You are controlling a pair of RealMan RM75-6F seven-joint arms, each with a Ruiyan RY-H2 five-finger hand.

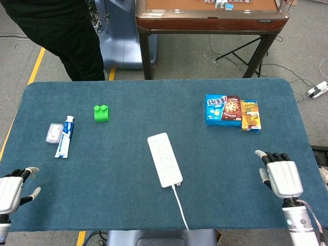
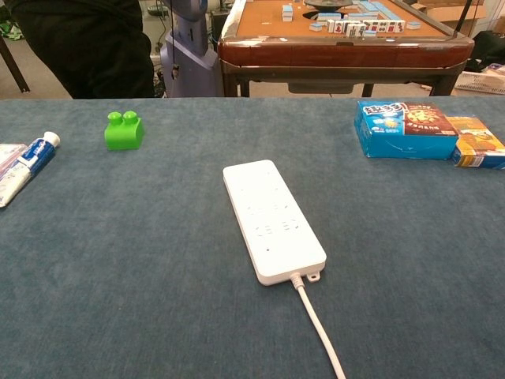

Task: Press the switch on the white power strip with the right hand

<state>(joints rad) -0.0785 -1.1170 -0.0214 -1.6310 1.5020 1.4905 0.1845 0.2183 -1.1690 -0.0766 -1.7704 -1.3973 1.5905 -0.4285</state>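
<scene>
At centre frame, white power strip flat on blue table, cable trailing down, right hand lower right, fingers spread, empty, left hand lower left, open, empty.

The power strip lies near the middle of the tabletop, its cord running off the near edge, with the block behind it to the left and the toothpaste tube further left, just beside a small packet that seems to touch it. Behind and to the right, two snack boxes lie side by side, touching. The right hand sits over the near right corner, well apart from the strip, and the left hand sits at the near left edge; a second table stands behind the tabletop.
</scene>
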